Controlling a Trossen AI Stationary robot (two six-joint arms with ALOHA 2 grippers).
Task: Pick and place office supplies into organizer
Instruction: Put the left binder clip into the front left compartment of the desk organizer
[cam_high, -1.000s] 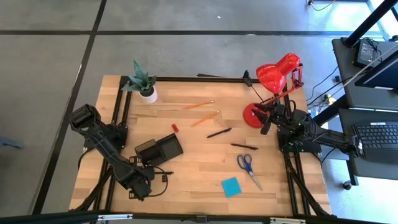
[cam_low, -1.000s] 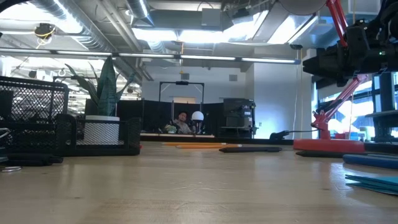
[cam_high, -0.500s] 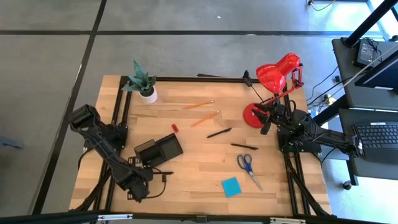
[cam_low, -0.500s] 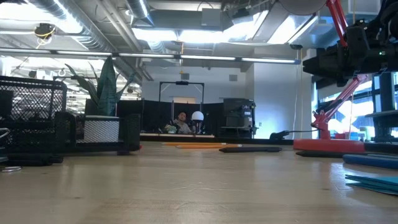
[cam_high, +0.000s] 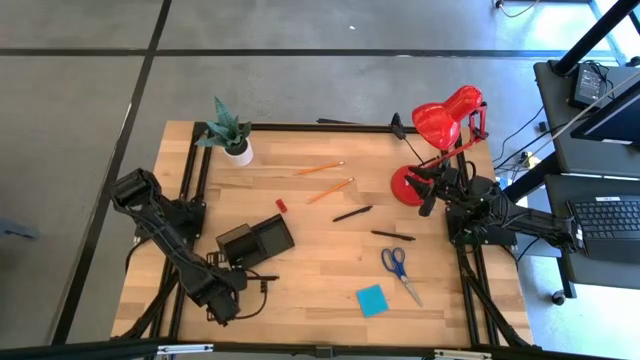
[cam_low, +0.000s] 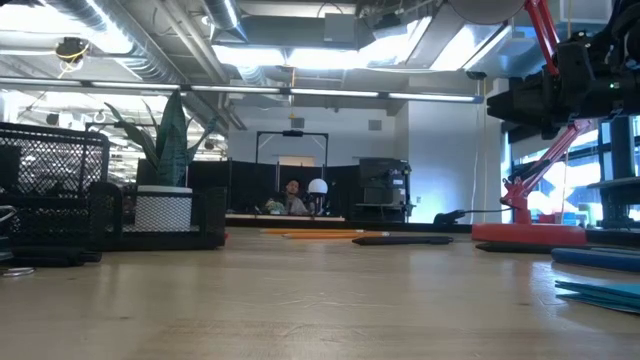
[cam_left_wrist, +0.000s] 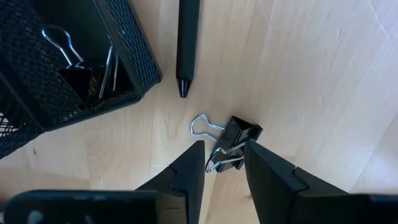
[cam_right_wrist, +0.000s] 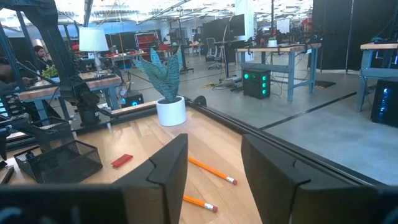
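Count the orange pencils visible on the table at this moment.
2. One pencil lies toward the table's far edge, right of the potted plant; the other pencil lies just nearer, beside it, left of the red lamp. None seems hidden.

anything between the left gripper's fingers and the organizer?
A loose binder clip between the left gripper's open fingers, then bare wood to the organizer; left wrist view.

Organizer (cam_left_wrist: 68, 68) wall and pen (cam_left_wrist: 186, 43) crowd the clip (cam_left_wrist: 233, 143) — elsewhere (bare wood) open.
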